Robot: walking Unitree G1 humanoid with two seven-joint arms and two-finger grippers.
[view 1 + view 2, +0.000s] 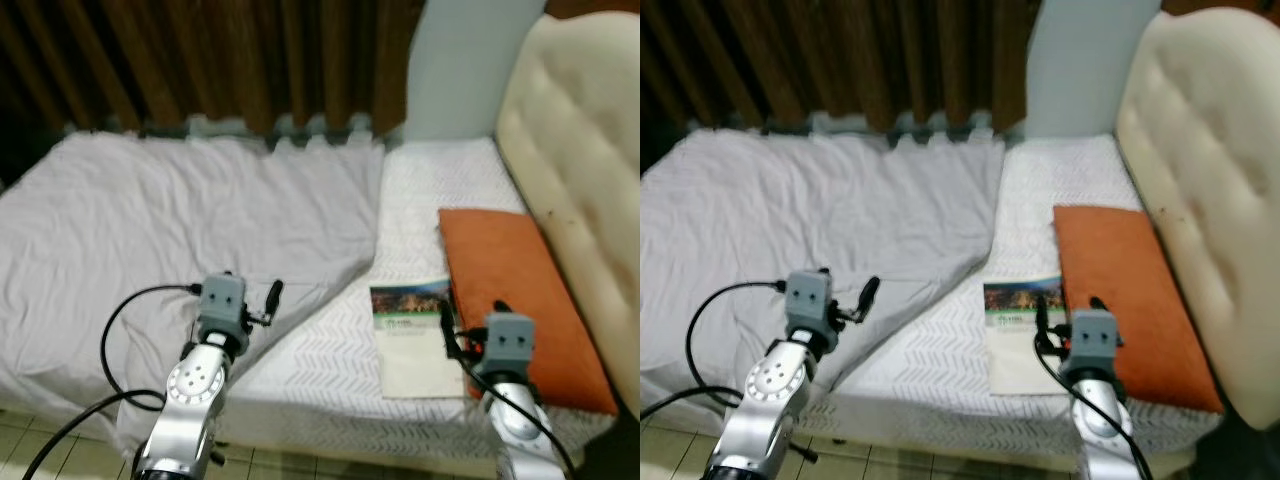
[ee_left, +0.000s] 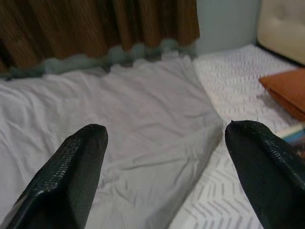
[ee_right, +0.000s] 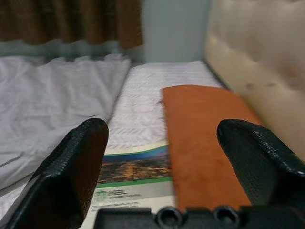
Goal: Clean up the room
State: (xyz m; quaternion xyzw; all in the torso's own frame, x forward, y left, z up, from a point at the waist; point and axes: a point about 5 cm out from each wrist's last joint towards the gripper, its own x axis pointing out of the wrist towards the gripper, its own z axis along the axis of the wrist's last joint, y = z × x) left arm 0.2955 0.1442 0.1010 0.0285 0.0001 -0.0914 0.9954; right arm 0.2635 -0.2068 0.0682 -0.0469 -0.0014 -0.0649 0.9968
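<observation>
On the bed (image 1: 440, 190), the booklet (image 1: 412, 335) is best taken squarely by its edge with the right gripper (image 3: 162, 157), both jaws being held wide open.

Two silver arms — round-jointed, grey box-shaped wrist units, looping black cables — ending in long textured black fingers (image 2: 71, 176).

Brown curtain (image 1: 200, 60) behind bed (image 1: 430, 200), cream headboard (image 1: 580, 150).
</observation>
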